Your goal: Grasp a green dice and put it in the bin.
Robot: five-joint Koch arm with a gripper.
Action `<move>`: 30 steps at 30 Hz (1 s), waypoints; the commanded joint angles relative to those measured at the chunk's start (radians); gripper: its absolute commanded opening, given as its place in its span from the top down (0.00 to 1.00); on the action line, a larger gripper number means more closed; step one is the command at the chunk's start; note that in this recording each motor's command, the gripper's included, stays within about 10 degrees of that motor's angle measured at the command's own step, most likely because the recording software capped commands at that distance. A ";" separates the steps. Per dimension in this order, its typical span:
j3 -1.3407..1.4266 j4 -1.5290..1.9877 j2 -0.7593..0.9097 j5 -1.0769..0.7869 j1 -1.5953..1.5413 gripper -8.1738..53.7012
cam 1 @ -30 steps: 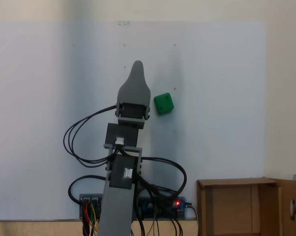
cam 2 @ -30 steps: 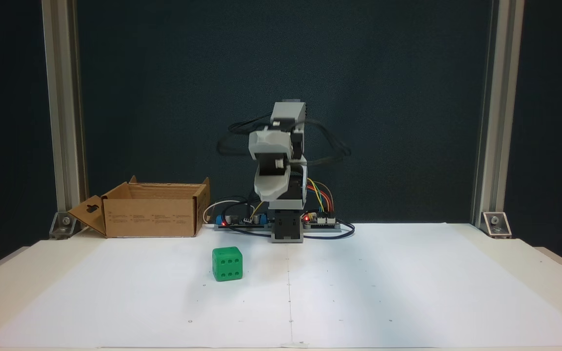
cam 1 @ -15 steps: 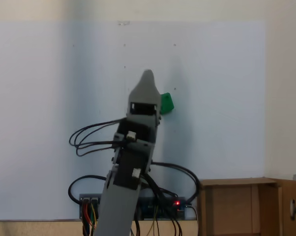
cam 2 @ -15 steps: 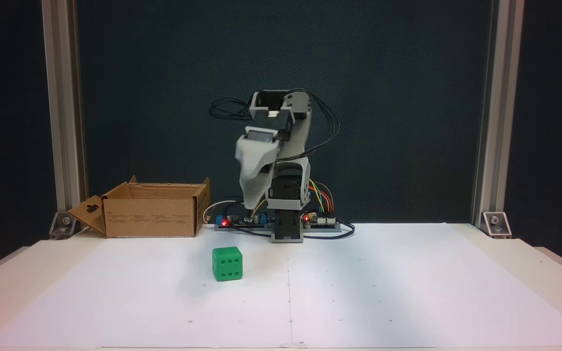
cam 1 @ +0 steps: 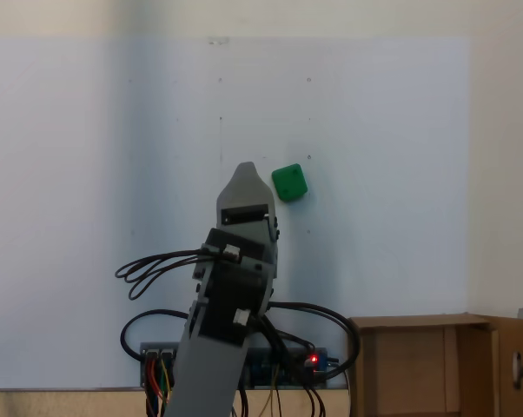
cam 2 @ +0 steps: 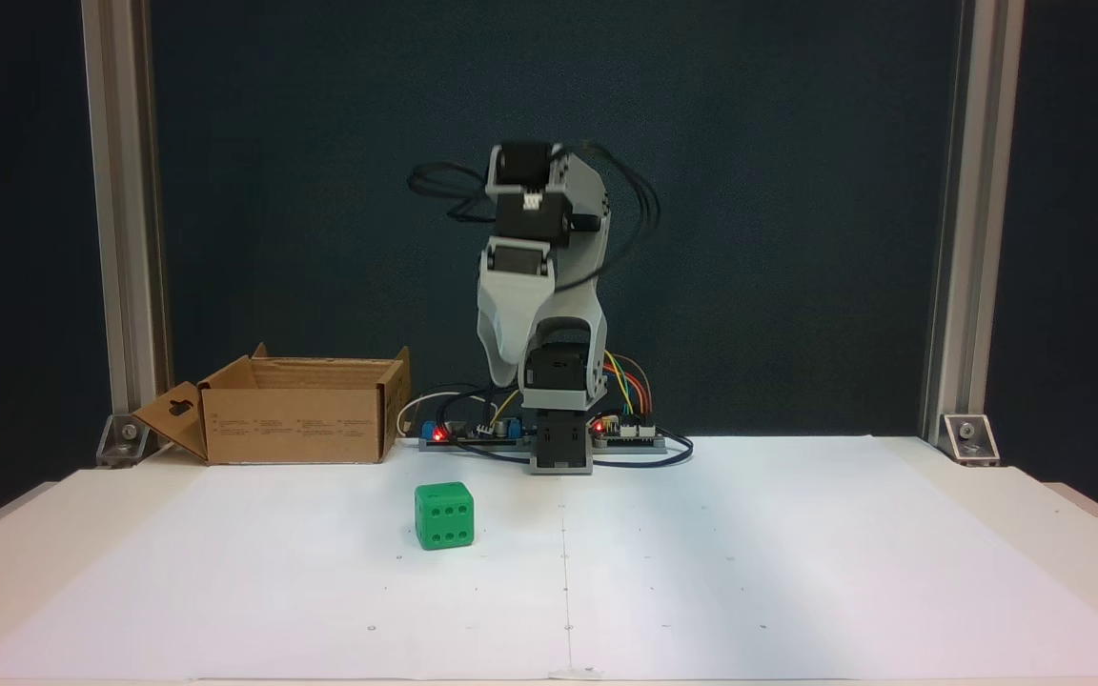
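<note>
1. A fixed view looks steeply down from above and behind the grey jointed arm (cam 1: 231,304), facing out over the white paper sheet (cam 1: 88,174) away from the arm's base.
2. A fixed view stands low at the table's front edge, a little above the sheet (cam 2: 749,572), facing the arm (cam 2: 549,314) and a dark backdrop, from farther off.
3. Both share the arm, the sheet, the small bright green cube (cam 1: 289,182) (cam 2: 444,515), and the brown cardboard box (cam 1: 435,365) (cam 2: 296,410) beside the arm's base.
</note>
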 commanded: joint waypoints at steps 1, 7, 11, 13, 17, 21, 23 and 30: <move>-0.120 0.101 -0.043 -0.144 -0.012 0.21; -0.380 0.299 -0.170 -0.195 0.015 0.21; -0.380 0.333 -0.202 -0.233 0.038 0.20; -0.380 0.336 -0.216 -0.242 0.051 0.18; -0.380 0.368 -0.229 -0.264 0.058 0.16; -0.382 0.367 -0.249 -0.267 0.064 0.15; -0.382 0.367 -0.261 -0.268 0.078 0.15; -0.376 0.365 -0.310 -0.273 0.107 0.15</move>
